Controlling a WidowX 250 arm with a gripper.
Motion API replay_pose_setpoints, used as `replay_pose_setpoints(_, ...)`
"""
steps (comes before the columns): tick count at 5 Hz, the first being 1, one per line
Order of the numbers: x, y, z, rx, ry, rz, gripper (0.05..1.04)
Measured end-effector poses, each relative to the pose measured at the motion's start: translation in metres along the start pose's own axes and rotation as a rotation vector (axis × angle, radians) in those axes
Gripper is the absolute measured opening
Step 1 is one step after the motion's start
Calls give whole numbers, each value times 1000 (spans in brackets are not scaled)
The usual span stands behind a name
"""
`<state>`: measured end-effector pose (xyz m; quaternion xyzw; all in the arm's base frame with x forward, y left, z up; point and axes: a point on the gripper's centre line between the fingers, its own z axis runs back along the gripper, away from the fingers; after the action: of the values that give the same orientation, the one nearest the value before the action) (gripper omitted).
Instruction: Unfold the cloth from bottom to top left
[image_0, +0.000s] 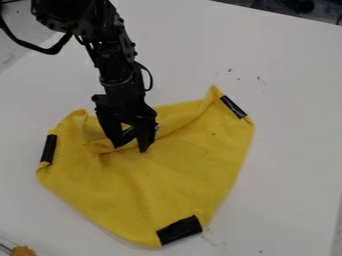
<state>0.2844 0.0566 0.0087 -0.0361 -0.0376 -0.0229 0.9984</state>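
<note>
Yellow cloth (180, 175) is sitting rumpled left of centre on the table (294, 125), gripper (130, 146) fingers spread over its far part, so imo it's grab time: pinch a layer, then pull it far left.

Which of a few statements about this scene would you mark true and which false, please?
1. The cloth is yellow. True.
2. The end effector is off to one side of the cloth. False: it is over the cloth, towards its upper part.
3. Three black strips show on the cloth. True.
4. The cloth lies perfectly flat. False: it has creases and folds, notably around the end effector.
5. The orange thing rests on the cloth. False: it is apart from it, in the view's lower left corner.
6. The table is pale. True.
</note>
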Motion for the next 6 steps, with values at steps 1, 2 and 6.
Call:
replay_pose_setpoints(1,1,-1,-1,-5,-7,-9,692)
replay_pose_setpoints(2,-3,0,-1,12,25,-2,389)
replay_pose_setpoints(6,60,11,30,95,-6,-231,82)
